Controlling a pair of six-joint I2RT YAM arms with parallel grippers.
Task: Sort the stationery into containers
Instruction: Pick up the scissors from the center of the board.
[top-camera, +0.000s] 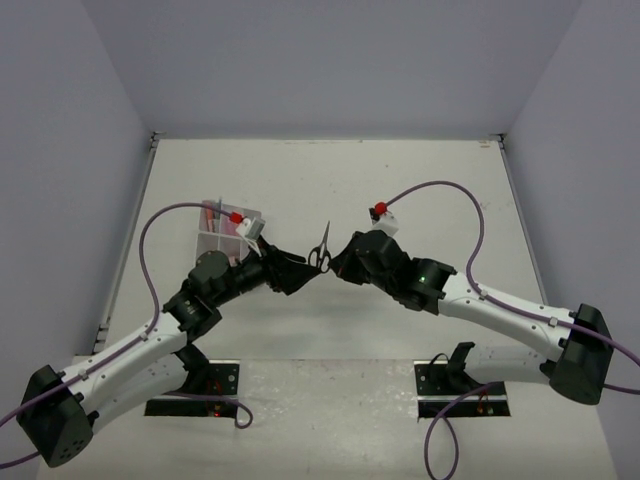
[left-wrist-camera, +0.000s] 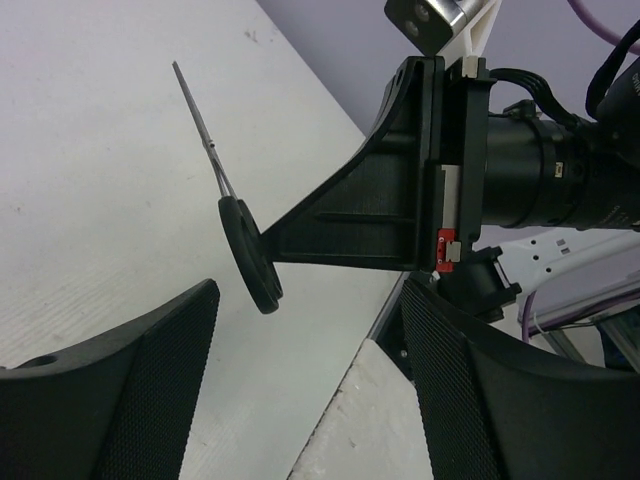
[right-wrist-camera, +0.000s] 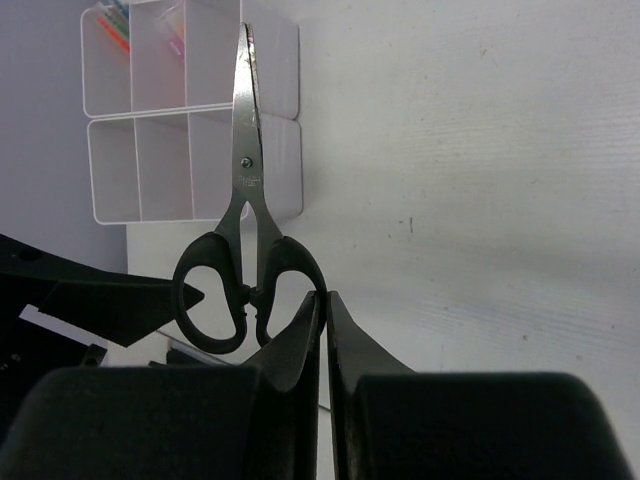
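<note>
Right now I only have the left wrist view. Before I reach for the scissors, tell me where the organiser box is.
Observer: The organiser box stands close by, left of the scissors in the top view.
Operator: Report how the scissors are held.
Observer: The right gripper is shut on one handle loop, and the blades are closed.
Operator: Tell me what the box holds.
Observer: The right wrist view shows coloured markers in its far compartments. The near row looks empty.

White matte table (top-camera: 400, 180), faintly speckled, filling the middle. Pale lilac back wall (top-camera: 330, 60) at 12 o'clock; left wall (top-camera: 60, 150) at 9 o'clock, right wall (top-camera: 590, 120) at 3 o'clock, same colour. Soft, even light.
</note>
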